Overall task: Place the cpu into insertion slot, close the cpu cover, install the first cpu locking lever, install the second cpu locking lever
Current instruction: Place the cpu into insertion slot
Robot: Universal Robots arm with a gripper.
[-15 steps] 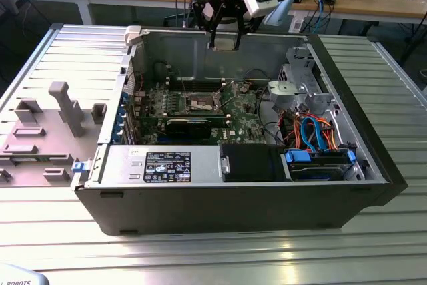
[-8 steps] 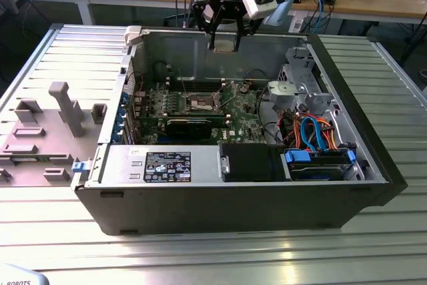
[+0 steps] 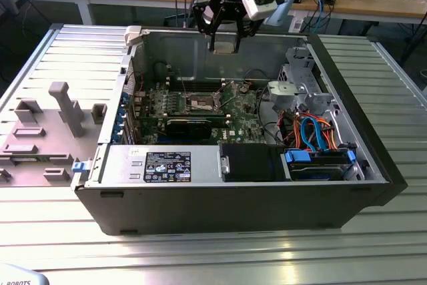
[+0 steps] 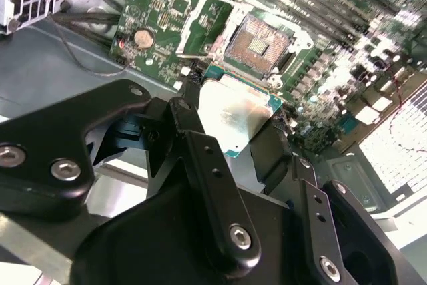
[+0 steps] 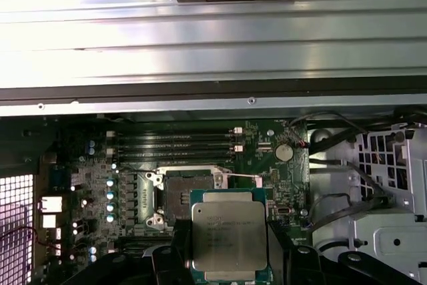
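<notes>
**One CPU held above the open socket**

One robot arm hovers over an open computer case (image 3: 167, 51) lying on a ribbed metal counter (image 3: 200, 258). Its fingers (image 4: 187, 125) are clamped on the cpu (image 5: 230, 235) by two opposite edges, with the silver top showing. The chip hangs above the green motherboard (image 3: 240, 108), near the insertion slot (image 5: 179, 191), whose contacts lie bare. The placing step seems to be in hand and not yet done. Seating the chip calls for squaring it over the socket. A long black card (image 3: 193, 127) sits just beside the slot. Orange and blue cables (image 3: 313, 131) lie close together.
</notes>
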